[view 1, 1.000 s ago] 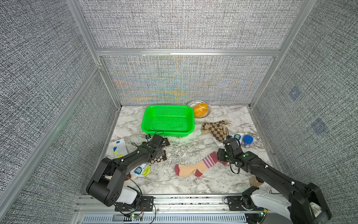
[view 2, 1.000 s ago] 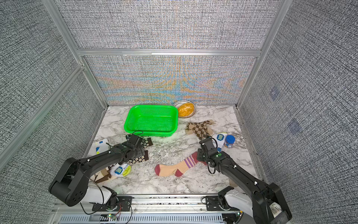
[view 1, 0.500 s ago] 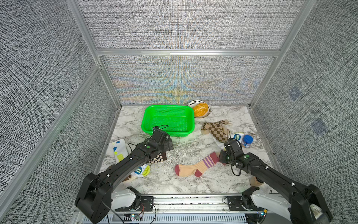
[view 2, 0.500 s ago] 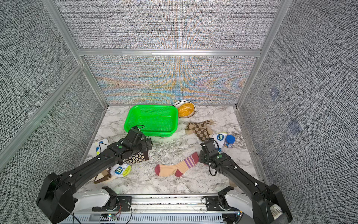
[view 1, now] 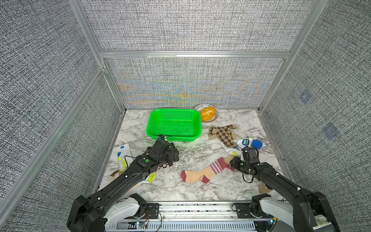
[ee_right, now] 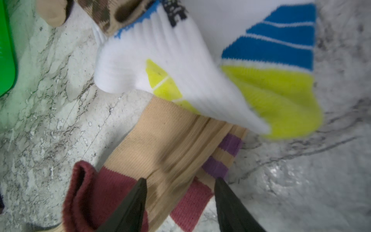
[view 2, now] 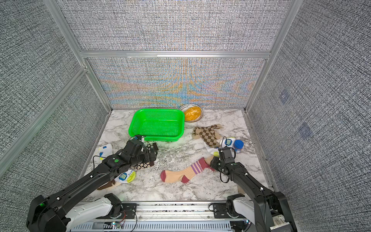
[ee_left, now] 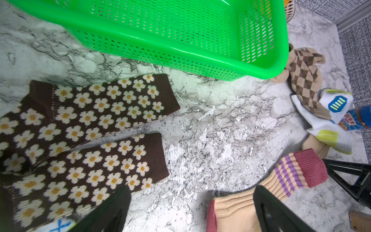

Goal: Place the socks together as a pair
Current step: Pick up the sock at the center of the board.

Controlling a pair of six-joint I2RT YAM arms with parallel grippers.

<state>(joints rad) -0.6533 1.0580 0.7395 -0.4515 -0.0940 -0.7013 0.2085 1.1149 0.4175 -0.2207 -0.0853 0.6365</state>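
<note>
Two brown cream-flowered socks (ee_left: 104, 104) (ee_left: 96, 170) lie side by side in front of the green basket. My left gripper (ee_left: 190, 209) hovers open just right of them, over bare marble (view 1: 174, 155). A peach purple-striped sock (view 1: 202, 172) lies flat at centre front. My right gripper (ee_right: 179, 192) is at its red cuff (view 1: 232, 163), jaws half open astride bunched peach fabric. A second peach sock (ee_right: 164, 128) runs under a white yellow-blue sock (ee_right: 180, 66). Tan-brown diamond check socks (view 1: 222, 133) lie behind it.
The green basket (view 1: 174, 112) stands at the back centre with a bowl (view 1: 214, 109) beside it. A blue-lidded jar (view 1: 257, 144) sits by the right wall. More white patched socks (view 1: 122, 154) and a brown-banded one (view 1: 114, 173) lie under my left arm.
My left arm has stretched forward and right, off the flowered socks, and its jaws have opened wider. My right gripper has come down onto the peach sock's cuff, jaws narrowing slightly.
</note>
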